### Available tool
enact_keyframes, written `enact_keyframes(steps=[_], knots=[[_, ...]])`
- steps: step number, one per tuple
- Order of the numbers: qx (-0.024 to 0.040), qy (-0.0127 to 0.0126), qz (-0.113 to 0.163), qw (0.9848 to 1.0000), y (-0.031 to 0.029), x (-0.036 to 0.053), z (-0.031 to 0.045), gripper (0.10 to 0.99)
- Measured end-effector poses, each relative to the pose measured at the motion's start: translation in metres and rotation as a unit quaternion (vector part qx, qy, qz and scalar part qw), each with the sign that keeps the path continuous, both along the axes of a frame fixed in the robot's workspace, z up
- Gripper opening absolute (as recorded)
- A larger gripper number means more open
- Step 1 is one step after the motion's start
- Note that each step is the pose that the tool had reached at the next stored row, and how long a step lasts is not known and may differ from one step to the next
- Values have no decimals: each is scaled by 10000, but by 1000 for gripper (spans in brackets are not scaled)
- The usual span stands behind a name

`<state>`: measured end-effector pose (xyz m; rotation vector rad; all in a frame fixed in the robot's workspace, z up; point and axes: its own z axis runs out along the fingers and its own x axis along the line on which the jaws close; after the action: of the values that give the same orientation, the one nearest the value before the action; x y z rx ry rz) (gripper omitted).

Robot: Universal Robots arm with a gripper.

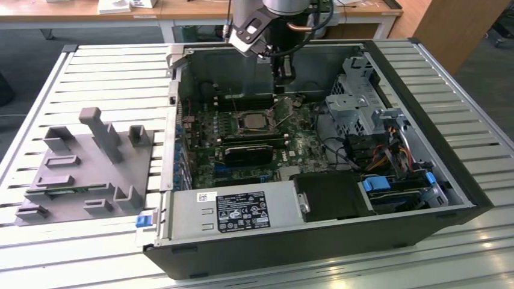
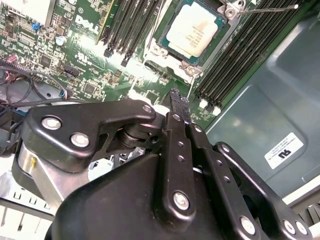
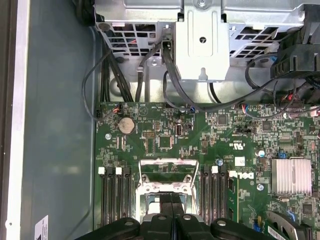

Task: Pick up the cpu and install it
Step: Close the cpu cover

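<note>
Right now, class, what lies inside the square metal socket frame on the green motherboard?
The flat square silvery cpu sits inside the socket frame; whatever lies beneath it is covered.

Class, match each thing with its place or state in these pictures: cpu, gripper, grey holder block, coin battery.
Things:
1 cpu
2 gripper
3 grey holder block
4 coin battery

Places or states:
a on the slatted table, outside the case
b lying in the socket
c shut, above the motherboard
d flat and round, on the motherboard

Pairs: 1-b; 2-c; 3-a; 4-d
</note>
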<state>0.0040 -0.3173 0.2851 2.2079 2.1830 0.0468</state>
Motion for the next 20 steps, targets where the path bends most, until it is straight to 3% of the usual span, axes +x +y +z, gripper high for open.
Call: enact_keyframes(steps=[20], knots=[[0, 0, 0, 10000, 0, 134, 0, 106]])
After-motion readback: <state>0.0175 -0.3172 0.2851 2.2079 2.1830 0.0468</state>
